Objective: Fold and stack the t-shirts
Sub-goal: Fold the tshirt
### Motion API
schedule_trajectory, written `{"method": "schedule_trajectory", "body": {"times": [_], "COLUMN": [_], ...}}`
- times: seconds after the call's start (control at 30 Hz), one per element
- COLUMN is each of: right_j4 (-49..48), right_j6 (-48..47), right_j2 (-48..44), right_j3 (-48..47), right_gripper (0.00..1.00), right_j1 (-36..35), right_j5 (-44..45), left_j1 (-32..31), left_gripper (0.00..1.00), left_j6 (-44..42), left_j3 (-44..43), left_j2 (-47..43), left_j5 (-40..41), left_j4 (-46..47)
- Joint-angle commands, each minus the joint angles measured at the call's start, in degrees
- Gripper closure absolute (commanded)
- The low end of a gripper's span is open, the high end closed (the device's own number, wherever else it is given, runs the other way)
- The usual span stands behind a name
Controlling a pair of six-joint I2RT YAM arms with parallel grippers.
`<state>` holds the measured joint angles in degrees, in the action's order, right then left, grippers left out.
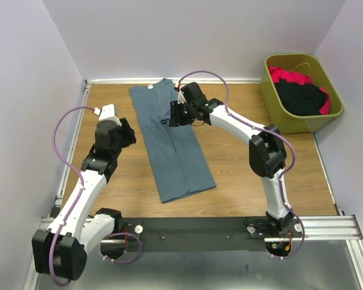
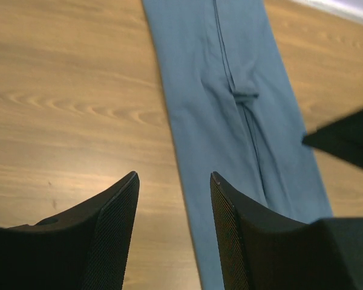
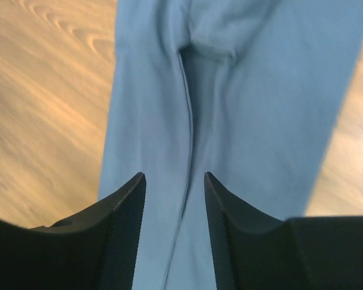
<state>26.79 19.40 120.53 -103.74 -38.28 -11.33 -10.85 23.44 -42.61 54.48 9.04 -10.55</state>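
Both arms reach forward, left end effector (image 2: 173,179) and right end effector (image 3: 175,176) parted, gripping nothing.

The right gripper (image 3: 174,181) hangs over the blue t-shirt (image 3: 260,109). Its two black fingers (image 3: 122,229) stand apart, and the cloth shows in the gap. The shirt is folded into a long strip. Two folded edges meet in a line down its middle, with a small bump at the far end. The wooden table (image 3: 42,109) shows on the left, and a thin bit shows on the right.
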Motion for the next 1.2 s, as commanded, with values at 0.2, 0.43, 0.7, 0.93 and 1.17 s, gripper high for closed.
{"method": "schedule_trajectory", "body": {"times": [0.2,0.43,0.7,0.93,1.17], "right_j4": [-9.6,-11.7,-12.7,-13.2,-14.3], "right_j6": [6.5,8.2,9.1,9.2,9.5], "right_j2": [16.0,22.5,25.5,24.3,20.8], "right_j3": [-14.0,-18.6,-19.0,-16.7,-11.0], "right_gripper": [0.60,0.60,0.64,0.88,0.94], "right_j1": [-0.3,-0.2,-0.2,0.0,0.6], "right_j5": [-5.5,-6.7,-6.6,-3.8,-1.6], "left_j1": [-2.1,-4.6,-5.0,-4.9,-5.0], "left_gripper": [0.41,0.43,0.43,0.43,0.43], "left_j6": [1.8,2.4,2.1,2.7,4.0], "left_j3": [6.2,8.0,8.7,9.3,9.2], "left_j2": [-1.1,0.7,0.6,0.3,0.7], "left_j5": [-8.8,-12.8,-12.3,-12.1,-12.1], "left_j4": [4.6,4.1,2.7,1.8,0.3]}}
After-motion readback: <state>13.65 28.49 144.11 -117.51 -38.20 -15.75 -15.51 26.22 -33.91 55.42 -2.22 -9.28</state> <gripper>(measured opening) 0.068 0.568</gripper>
